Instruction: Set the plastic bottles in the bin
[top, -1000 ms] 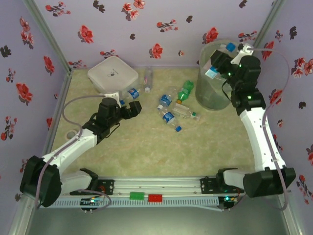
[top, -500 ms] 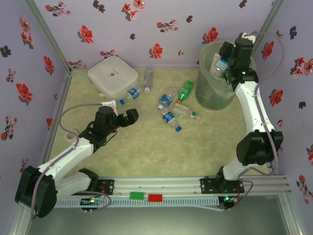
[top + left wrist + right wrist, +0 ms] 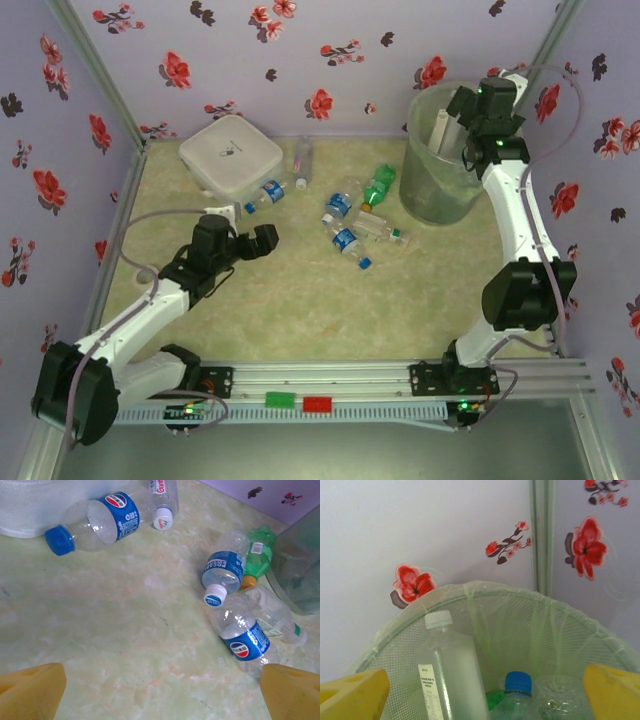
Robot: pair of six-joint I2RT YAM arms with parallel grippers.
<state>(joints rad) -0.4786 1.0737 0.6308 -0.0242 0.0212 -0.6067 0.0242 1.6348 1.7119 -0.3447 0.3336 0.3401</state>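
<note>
The bin (image 3: 432, 165) stands at the back right, a tall translucent green-grey basket with a clear liner. My right gripper (image 3: 468, 112) hangs open over its mouth with nothing between the fingers. In the right wrist view the bin (image 3: 495, 594) holds a clear white-capped bottle (image 3: 451, 672), a blue-capped bottle (image 3: 518, 684) and a crushed clear one (image 3: 561, 700), below my right gripper (image 3: 482, 694). Several plastic bottles lie on the table: blue-labelled ones (image 3: 270, 190) (image 3: 338, 205) (image 3: 348, 243), a green one (image 3: 378, 186), clear ones (image 3: 303, 158) (image 3: 385, 231). My left gripper (image 3: 262, 240) is open, left of them.
A white square lidded box (image 3: 232, 152) sits at the back left, touching one blue-labelled bottle (image 3: 100, 522). Floral walls close in the back and both sides. In the left wrist view, bare table lies between my left gripper (image 3: 162, 695) and the bottle cluster (image 3: 247, 641).
My right gripper opened over the bin and the blue-labelled bottle it carried is no longer in it. My left arm drew back slightly toward the near left.
</note>
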